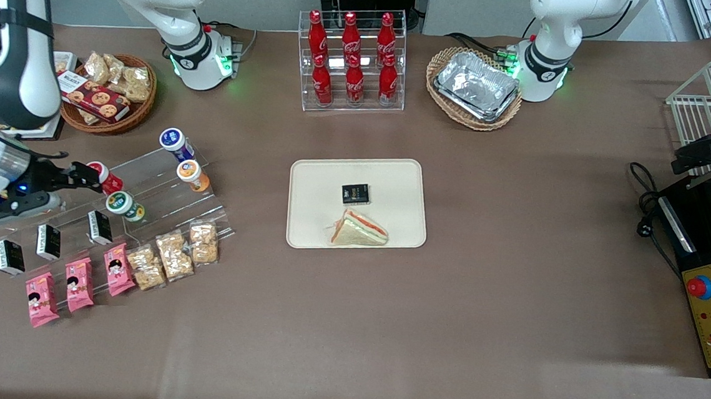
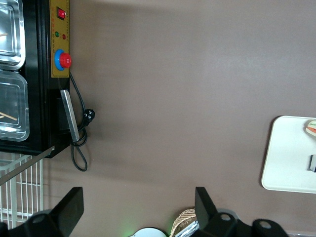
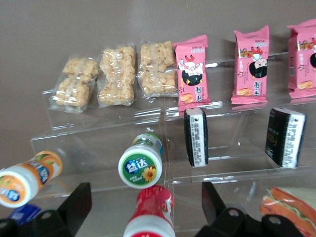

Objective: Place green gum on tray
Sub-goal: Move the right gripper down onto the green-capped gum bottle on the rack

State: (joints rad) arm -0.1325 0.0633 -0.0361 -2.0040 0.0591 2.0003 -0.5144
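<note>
Brown tabletop, snack display at the working arm's end, drinks rack farthest from the front camera.

Nearest the camera: pink snack packs and puffed-rice packs on the lowest step of a clear acrylic riser. One step up: black boxes.

Beside them, the green gum lies tilted on the same step, white lid ringed in green facing outward. Red-lidded bottle sits just beside it, one step higher; orange-lidded bottle near, blue-lidded bottle higher again.

Pincer spread wide, grasping nothing, hovering high above the red-lidded bottle and the green gum.

Tray mid-table, well apart from the riser; already carries a sandwich and a small black box.

Risk, as judged: pincer lines up closer to the red lid than the green one, so it may close on the wrong bottle. Bottles packed tight; a finger could knock a neighbour off the step. Round body on slick acrylic may roll.
</note>
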